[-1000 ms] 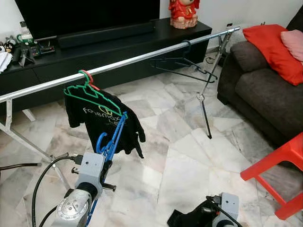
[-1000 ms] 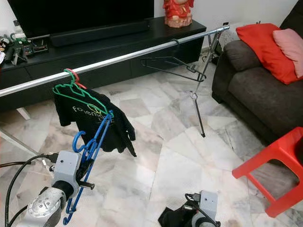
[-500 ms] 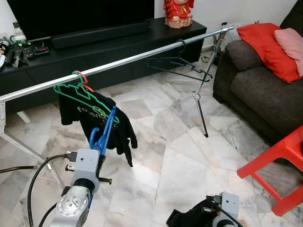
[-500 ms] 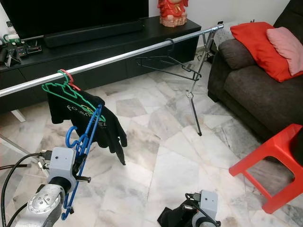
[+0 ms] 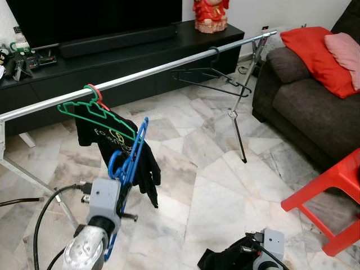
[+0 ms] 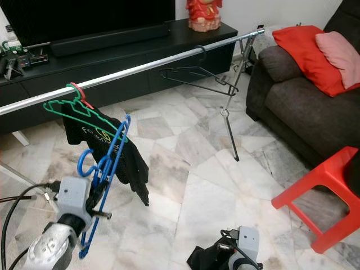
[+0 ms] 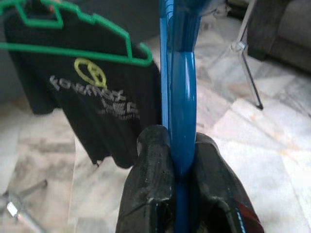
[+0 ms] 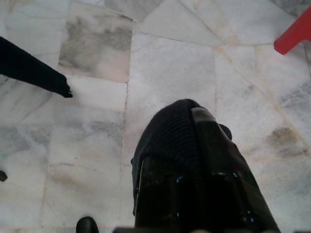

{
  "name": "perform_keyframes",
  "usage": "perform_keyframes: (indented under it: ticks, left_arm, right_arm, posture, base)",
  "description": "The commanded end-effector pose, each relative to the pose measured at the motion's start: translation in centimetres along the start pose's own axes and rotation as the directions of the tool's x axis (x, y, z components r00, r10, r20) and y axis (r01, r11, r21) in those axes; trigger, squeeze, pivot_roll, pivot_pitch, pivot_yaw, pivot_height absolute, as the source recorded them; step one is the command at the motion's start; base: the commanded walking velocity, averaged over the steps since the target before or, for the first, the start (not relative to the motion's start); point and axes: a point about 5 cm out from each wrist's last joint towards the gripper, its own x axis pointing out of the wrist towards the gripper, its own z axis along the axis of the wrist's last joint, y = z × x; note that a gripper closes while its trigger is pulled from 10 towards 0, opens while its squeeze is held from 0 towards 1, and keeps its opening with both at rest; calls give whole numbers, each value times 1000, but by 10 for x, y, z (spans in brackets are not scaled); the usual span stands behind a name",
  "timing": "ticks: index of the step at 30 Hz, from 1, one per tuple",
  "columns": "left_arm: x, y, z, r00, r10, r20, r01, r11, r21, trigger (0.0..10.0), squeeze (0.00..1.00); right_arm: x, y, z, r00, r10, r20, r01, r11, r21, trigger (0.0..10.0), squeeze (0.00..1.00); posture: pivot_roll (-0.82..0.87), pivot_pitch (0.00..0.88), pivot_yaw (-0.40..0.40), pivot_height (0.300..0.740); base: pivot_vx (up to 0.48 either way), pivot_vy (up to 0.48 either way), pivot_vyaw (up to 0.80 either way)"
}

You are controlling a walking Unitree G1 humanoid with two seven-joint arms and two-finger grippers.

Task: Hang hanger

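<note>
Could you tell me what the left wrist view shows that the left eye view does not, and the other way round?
The left wrist view alone shows the left gripper's fingers up close, clamped on the blue hanger. The left eye view alone shows the steel rail, a black hanger on it, the red stool and the right gripper's housing with dark cloth. Both show the blue hanger, the green hanger and the black shirt.

I'm seeing an open stretch of the rail lying bare between the green hanger with its black shirt and the black hanger. The shirt is hanging just beside my blue hanger, crowding that side. The sofa and red stool are standing close together.
</note>
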Motion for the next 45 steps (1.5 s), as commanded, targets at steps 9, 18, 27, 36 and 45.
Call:
perform_keyframes:
  ticks: [9,18,27,36,45]
  left_arm:
    - [0,3,7,999,13,45,-13,1000,1,10000,0]
    - [-2,4,7,999,15,43,-15,1000,0,10000,0]
    - [-1,3,6,999,10,43,-10,1000,-6,10000,0]
    - [1,3,7,999,7,50,-6,1000,-9,10000,0]
    - [1,3,7,999,8,46,-8,1000,-7,10000,0]
  right_arm:
    - [-1,-1,-2,1000,-2,-3,2,1000,-1,10000,0]
    - [-1,-1,-2,1000,0,1,0,1000,-4,10000,0]
    - [-1,-1,-1,1000,-3,3,3,1000,-3,10000,0]
    - [-1,-1,-1,1000,-8,1,8,1000,-3,10000,0]
    - [-1,-1,-1,1000,-8,4,8,1000,-1,10000,0]
  posture:
    - [61,136,2,740]
    - [62,139,0,740]
    - [53,142,4,740]
    - [56,140,4,740]
    - [54,141,4,740]
  base:
    - [-107,0,0]
    - [-107,0,0]
    - [-53,0,0]
    - [-246,0,0]
    - [-288,0,0]
